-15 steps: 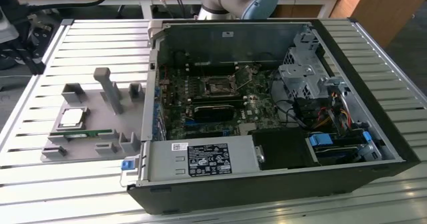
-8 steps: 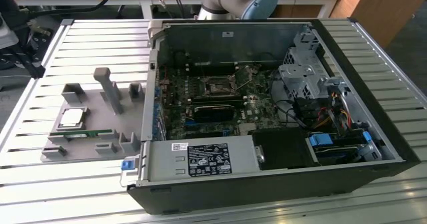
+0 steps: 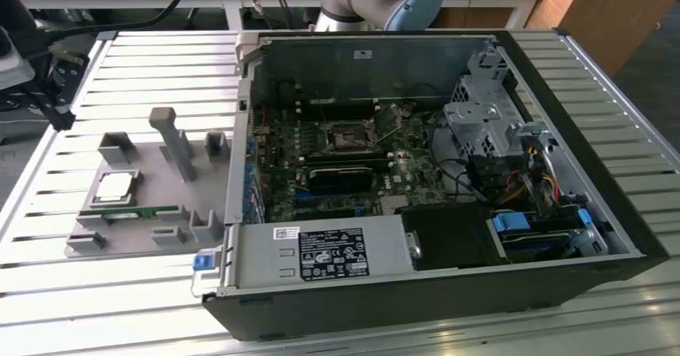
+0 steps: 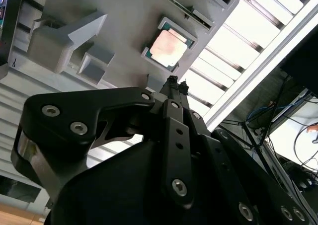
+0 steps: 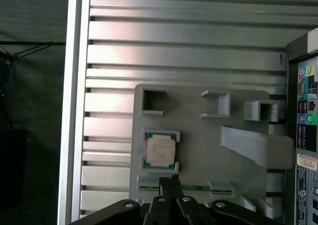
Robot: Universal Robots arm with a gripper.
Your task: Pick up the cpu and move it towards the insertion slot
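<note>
The cpu [image 3: 115, 187], a small silvery square chip, lies flat in a pocket of the grey holder plate [image 3: 149, 161] at the exterior view's left, outside the computer case. Both wrist views look down on the cpu [image 4: 169, 47] [image 5: 160, 150] from well above. My gripper [image 4: 174, 83] [image 5: 171, 179] hangs over the plate well above the chip, its black fingertips pressed together and holding nothing. The insertion slot [image 3: 348, 139] is the square metal-framed socket on the motherboard inside the open case.
A long green memory stick [image 3: 130, 211] [image 5: 186, 188] lies in the holder plate beside the chip. Grey posts [image 3: 175, 145] rise from the plate. The black case walls [image 3: 247, 117] surround the motherboard, with a power supply [image 3: 318, 254] and drive cage [image 3: 478, 121]. All rests on a slatted aluminium table [image 3: 138, 53].
</note>
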